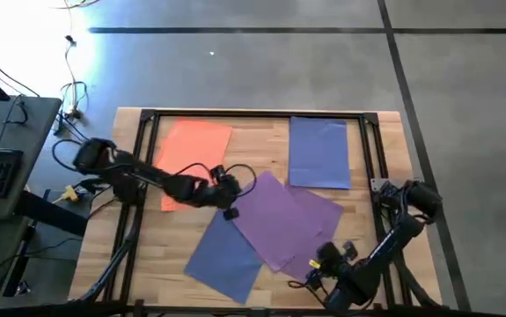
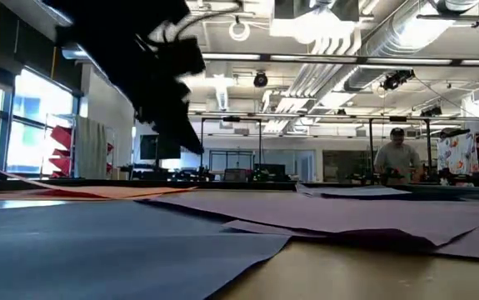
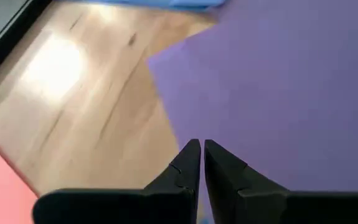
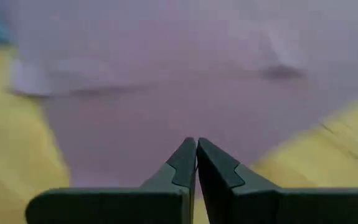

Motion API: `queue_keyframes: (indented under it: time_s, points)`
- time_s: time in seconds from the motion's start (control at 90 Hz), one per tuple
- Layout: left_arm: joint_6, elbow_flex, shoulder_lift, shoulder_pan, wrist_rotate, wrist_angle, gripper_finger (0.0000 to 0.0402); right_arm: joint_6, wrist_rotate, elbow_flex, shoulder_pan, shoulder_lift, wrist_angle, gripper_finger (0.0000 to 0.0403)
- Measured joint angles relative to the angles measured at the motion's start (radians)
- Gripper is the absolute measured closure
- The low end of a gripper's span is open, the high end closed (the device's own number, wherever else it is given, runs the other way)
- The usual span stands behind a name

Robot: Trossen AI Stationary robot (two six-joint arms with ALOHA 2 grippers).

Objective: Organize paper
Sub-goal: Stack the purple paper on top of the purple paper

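Wooden table (image 1: pixel 270 132), sheets scattered: left gripper (image 3: pixel 198 163), fingers closed and empty, hovers at purple paper's (image 1: pixel 283 216) corner; right gripper (image 4: pixel 195 163) likewise closed, empty. Slide corners gently.

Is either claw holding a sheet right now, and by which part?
Neither, as far as shows. The left claw is shut over the purple paper near its corner, nothing between its fingers. The right claw is shut, empty, near the purple's edge.

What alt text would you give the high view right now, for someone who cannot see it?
Overhead view of a wooden table with loose paper: the left gripper, shut, sits at the corner of fanned purple sheets in the middle. Orange sheets lie far left, one blue sheet far right, another blue sheet at the near edge. The right gripper, shut, is at the purple sheets' near edge.
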State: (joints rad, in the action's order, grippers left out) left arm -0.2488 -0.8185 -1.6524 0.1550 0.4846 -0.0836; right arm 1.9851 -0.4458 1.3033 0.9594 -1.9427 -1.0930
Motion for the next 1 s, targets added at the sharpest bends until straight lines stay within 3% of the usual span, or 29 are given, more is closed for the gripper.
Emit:
queue_keyframes:
  time_s: [0.078, 0.167, 0.3, 0.567, 0.678, 0.8, 0.856, 1.0]
  points:
    - [0.014, -0.002, -0.041, -0.024, -0.071, 0.015, 0.0402, 0.063, 0.011, -0.027, 0.024, 0.001, 0.009, 0.0402]
    - [0.024, -0.004, -0.082, -0.031, -0.094, 0.04, 0.0402, 0.08, 0.004, -0.094, 0.038, -0.006, 0.138, 0.0402]
    - [0.029, -0.003, -0.141, -0.031, -0.098, 0.096, 0.0402, 0.048, -0.125, -0.17, 0.033, -0.022, 0.353, 0.0402]
    - [0.044, -0.006, -0.182, -0.03, -0.122, 0.16, 0.0402, -0.179, -0.29, -0.098, -0.017, -0.033, 0.438, 0.0403]
    - [0.044, -0.006, -0.178, -0.03, -0.13, 0.16, 0.0402, -0.335, -0.362, -0.087, -0.043, -0.039, 0.599, 0.0403]
    - [0.044, -0.005, -0.177, -0.03, -0.133, 0.16, 0.0402, -0.471, -0.279, -0.09, -0.064, -0.101, 0.713, 0.0403]
    - [0.044, -0.005, -0.177, -0.03, -0.133, 0.159, 0.0402, -0.471, -0.2, -0.092, -0.065, -0.126, 0.718, 0.0403]
    - [0.059, -0.005, -0.177, -0.027, -0.133, 0.159, 0.0402, -0.417, -0.144, -0.086, -0.029, -0.146, 0.728, 0.0403]
